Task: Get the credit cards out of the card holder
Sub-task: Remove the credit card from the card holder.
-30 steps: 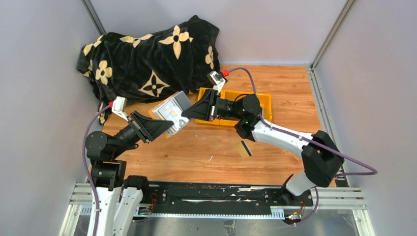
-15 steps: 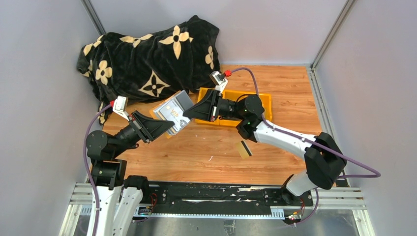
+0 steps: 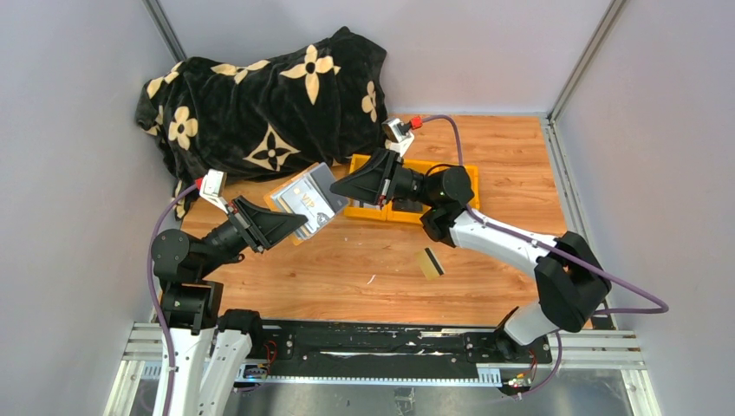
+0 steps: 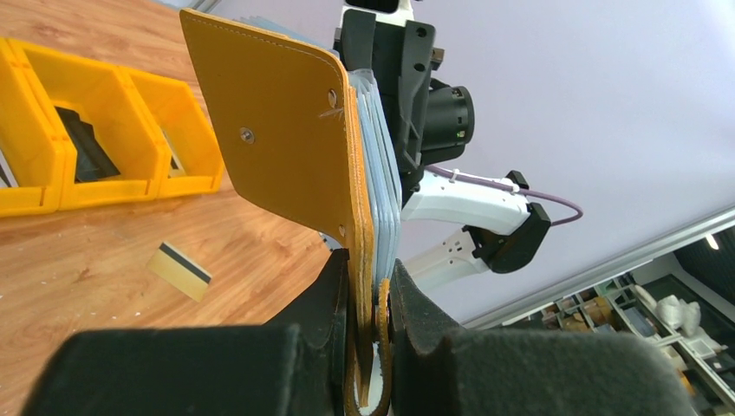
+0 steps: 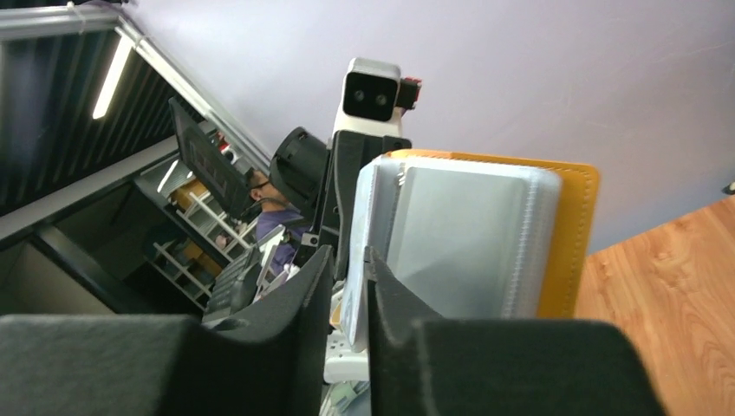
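Beyond and to the left of the yellow bin (image 3: pixel 468 178) a flowered blanket (image 3: pixel 260 95) is heaped. Nearer than that, the left pincer (image 4: pixel 368 290) is clenched on the bottom edge of the holder (image 4: pixel 277 130). The holder stands open and nearly upright in the air just left of the bin, clear of the bench (image 3: pixel 511 156). Its tan cover faces the left arm and its stack of clear pockets (image 5: pixel 459 243) faces the bin, with pale cards (image 3: pixel 303 201) showing inside. The right pincer (image 5: pixel 351 282) reaches in from the bin side, its jaws a narrow slit apart around the edge of one pale leaf (image 5: pixel 357 225). Whether they actually pinch it, and whether that leaf is a card or only a pocket, I cannot tell from here. On the bench on the near side of the bin lies one tan card (image 3: pixel 429 263) with a black stripe, loose and flat. To my eye the cards are light, stiff and slick, while the pockets are floppy film that will cling and drag along. So the place to take hold is a bare card edge at a pocket mouth, pinched squarely and drawn straight out along the pocket. The holder looks soft at its fold, so the left grip low on the cover needs to be firm against that pull.
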Motion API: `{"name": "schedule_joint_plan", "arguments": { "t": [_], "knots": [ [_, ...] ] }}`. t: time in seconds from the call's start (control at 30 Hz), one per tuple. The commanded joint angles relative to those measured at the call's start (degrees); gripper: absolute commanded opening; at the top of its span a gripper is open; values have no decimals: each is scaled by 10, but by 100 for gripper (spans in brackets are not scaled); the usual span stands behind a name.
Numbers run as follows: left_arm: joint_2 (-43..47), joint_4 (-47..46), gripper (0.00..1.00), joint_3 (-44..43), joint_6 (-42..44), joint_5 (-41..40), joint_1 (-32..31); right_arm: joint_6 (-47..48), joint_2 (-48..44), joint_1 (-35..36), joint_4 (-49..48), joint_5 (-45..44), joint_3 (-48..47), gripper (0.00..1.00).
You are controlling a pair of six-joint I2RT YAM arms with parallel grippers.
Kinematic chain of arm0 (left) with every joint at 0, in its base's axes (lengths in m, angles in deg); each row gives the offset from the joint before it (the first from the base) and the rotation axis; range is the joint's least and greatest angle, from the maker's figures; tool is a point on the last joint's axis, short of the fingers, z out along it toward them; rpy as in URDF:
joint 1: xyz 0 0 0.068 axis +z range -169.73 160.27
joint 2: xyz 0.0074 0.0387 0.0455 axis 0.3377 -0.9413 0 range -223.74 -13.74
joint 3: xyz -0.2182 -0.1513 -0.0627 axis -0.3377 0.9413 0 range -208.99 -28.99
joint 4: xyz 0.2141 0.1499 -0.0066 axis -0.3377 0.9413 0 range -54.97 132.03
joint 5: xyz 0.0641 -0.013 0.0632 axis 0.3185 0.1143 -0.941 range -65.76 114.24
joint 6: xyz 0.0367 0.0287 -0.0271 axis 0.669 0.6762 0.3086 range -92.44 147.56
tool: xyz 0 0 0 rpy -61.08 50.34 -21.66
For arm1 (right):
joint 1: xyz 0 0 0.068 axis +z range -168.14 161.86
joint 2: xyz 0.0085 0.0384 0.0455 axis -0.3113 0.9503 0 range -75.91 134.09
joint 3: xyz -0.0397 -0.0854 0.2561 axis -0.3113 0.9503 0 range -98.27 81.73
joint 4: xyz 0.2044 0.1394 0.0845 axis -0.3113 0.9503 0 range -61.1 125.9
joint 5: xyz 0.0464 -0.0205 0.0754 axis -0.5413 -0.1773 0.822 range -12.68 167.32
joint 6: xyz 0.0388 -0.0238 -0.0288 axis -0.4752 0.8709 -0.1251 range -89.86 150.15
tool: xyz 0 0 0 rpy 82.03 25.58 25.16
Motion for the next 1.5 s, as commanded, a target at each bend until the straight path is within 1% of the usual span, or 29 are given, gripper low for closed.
{"name": "schedule_joint_plan", "arguments": {
  "t": [0.0, 0.07, 0.17, 0.27, 0.53, 0.63, 0.7, 0.87, 0.9, 0.97, 1.03, 1.13, 1.27, 1.4, 1.47],
  "knots": [
    [2, -23, 11, -19, -2, -3, -2, 1, 1, 22, -15, 44, -22, 29],
    [3, -22, 11, -21, -1, -3, -3, 27, -7, 24, 25, 49, -24, 35],
    [4, -18, 11, -21, 1, -5, -3, 44, -13, 28, 52, 51, -24, 41],
    [4, -19, 11, -20, 2, -6, -3, 59, -11, 36, 76, 54, -28, 41],
    [4, -16, 11, -17, 6, -8, -2, 56, 8, 51, 69, 63, -52, 41],
    [5, -15, 11, -17, 7, -10, -3, 69, 15, 59, 84, 68, -67, 41],
    [5, -15, 11, -19, 7, -9, -3, 86, 13, 60, 108, 59, -65, 34],
    [8, -16, 13, -21, 5, -6, -2, 146, -3, 61, 181, 19, -55, 11],
    [9, -16, 14, -21, 4, -5, -2, 152, -6, 61, 189, 16, -54, 10],
    [9, -18, 21, -21, 3, -4, -3, 162, -12, 61, 201, 12, -52, 6],
    [9, -22, 25, -20, 1, -4, -3, 163, -16, 61, 203, 13, -52, 0],
    [9, -24, 29, -20, -5, 0, -3, 133, -14, 58, 172, 17, -45, 0],
    [8, -32, 31, -22, -13, 10, -3, 49, 7, 48, 62, 30, -37, 0],
    [7, -45, 24, -25, -18, 20, -3, 12, 17, 39, 28, 29, -34, 0],
    [6, -47, 22, -26, -20, 25, -3, -4, 18, 32, 12, 29, -28, 0]
  ]
}}
